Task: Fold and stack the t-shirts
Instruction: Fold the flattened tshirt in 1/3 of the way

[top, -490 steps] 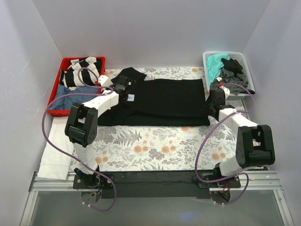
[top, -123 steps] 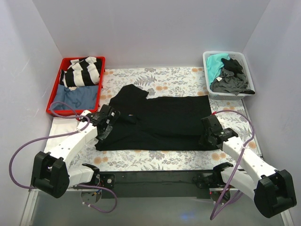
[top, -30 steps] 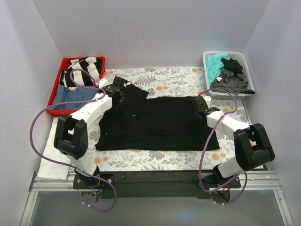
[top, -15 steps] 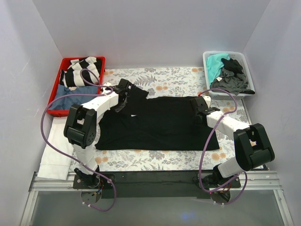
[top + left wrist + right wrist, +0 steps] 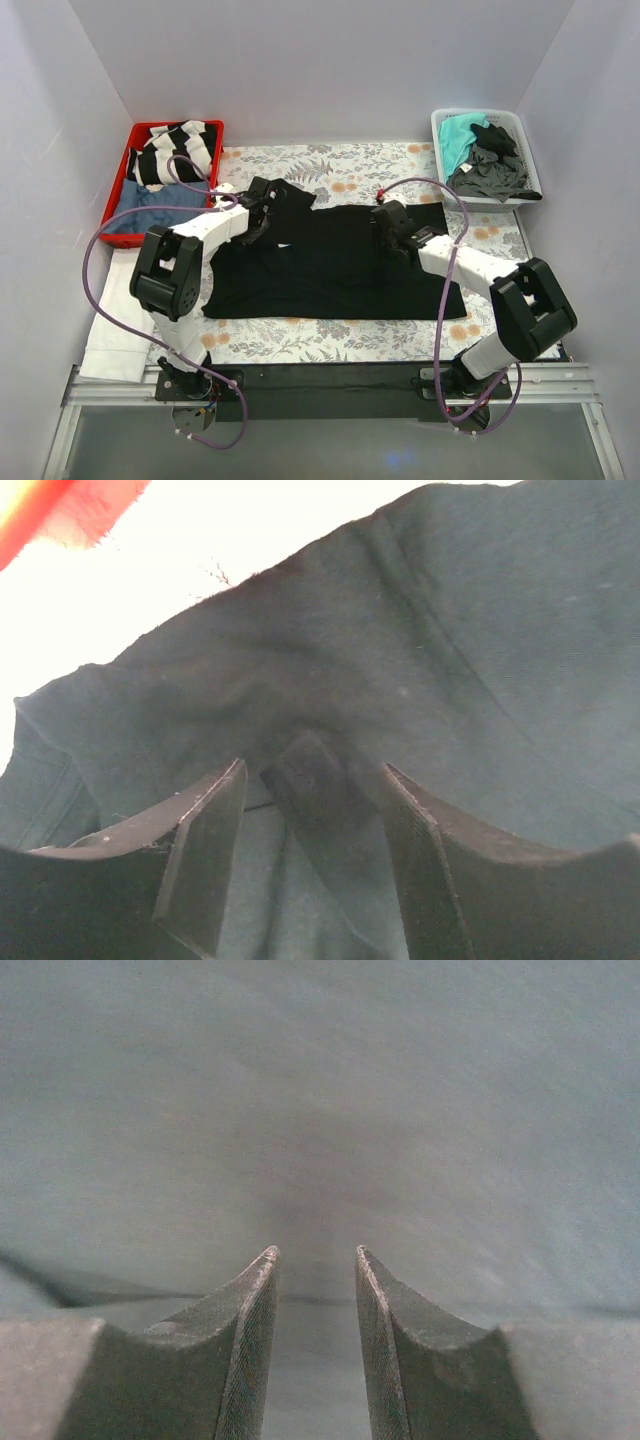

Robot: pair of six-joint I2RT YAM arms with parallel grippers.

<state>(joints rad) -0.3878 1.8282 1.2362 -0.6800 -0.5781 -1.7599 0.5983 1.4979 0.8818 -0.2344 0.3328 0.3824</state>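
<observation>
The black t-shirt (image 5: 330, 270) lies spread flat on the floral table, its sleeve and collar end to the left. My left gripper (image 5: 262, 208) rests on that upper left part. In the left wrist view (image 5: 312, 770) its jaws stand apart with a raised ridge of black cloth (image 5: 320, 780) between them. My right gripper (image 5: 388, 222) sits low over the shirt's upper middle. In the right wrist view (image 5: 315, 1252) its jaws are a narrow gap apart above smooth black cloth (image 5: 320, 1080). A teal t-shirt (image 5: 458, 135) and a dark grey one (image 5: 490, 172) lie in the basket.
A white basket (image 5: 437, 150) stands at the back right. A red bin (image 5: 118, 200) at the back left holds striped cloth (image 5: 175, 150) and blue cloth (image 5: 150, 205). A white cloth (image 5: 115, 320) hangs off the table's left edge. Grey walls close in three sides.
My right gripper has slid left from the shirt's right edge toward its upper middle. My left gripper has edged slightly right on the sleeve. The shirt's outline sits nearer to me than it did earlier.
</observation>
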